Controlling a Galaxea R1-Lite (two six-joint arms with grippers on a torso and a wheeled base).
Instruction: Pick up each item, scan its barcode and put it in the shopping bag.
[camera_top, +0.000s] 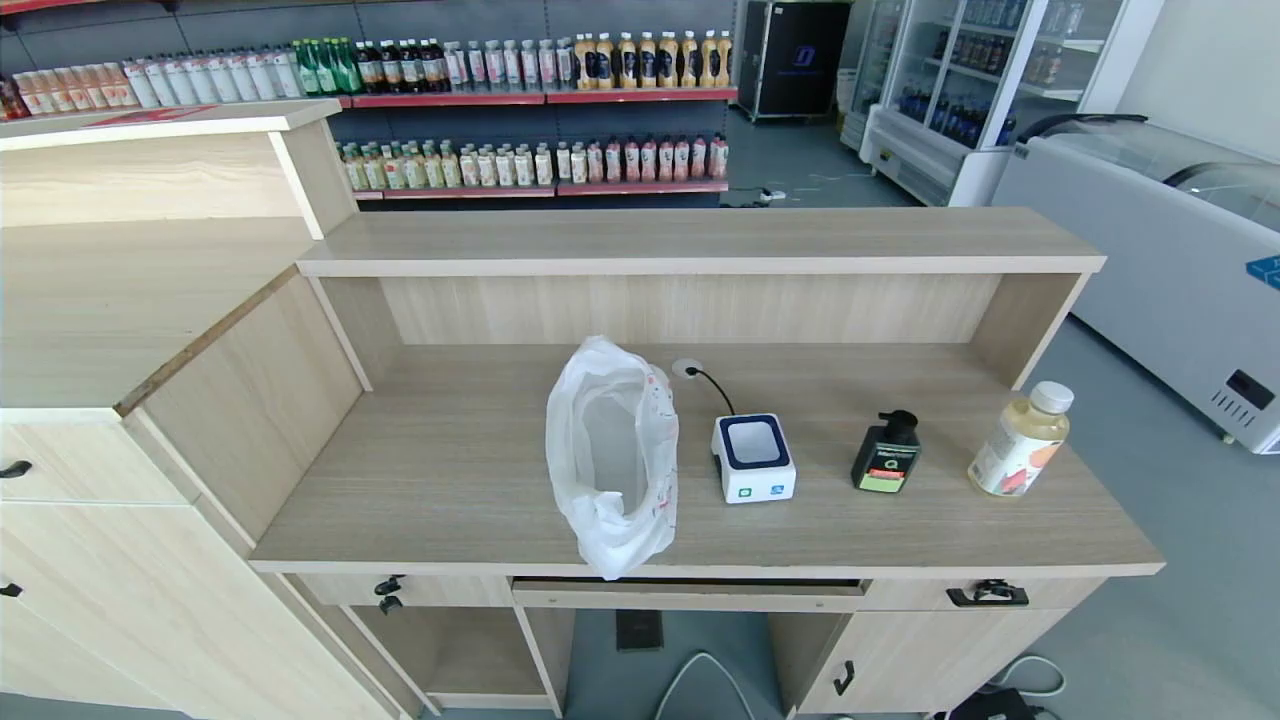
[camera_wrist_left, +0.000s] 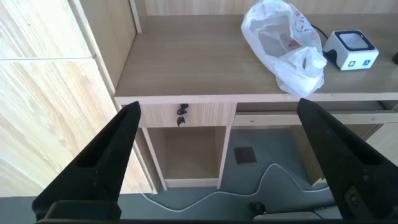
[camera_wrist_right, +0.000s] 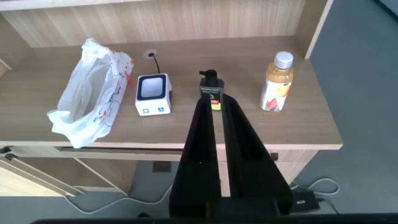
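Head view: on the counter (camera_top: 450, 500) the shopping bag (camera_top: 612, 455) stands open just beside the barcode scanner (camera_top: 754, 457). The dark pump bottle (camera_top: 887, 454) and the juice bottle (camera_top: 1020, 427) stand to the scanner's right, untouched.

Left wrist view: the left gripper (camera_wrist_left: 219, 109) hangs off the counter's front, fingers wide apart.

Right wrist view: the right gripper (camera_wrist_right: 217, 106), fingers together, lines up with the pump bottle. It should spread them first, then grasp the body below the pump — barcode left uncovered for scanning.

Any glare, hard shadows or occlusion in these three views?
Head view: even light, soft shadows on the counter, bright sheen on the freezer lid. Left wrist view: open left claw dark in the foreground. Right wrist view: right claw covers the base of the pump bottle.
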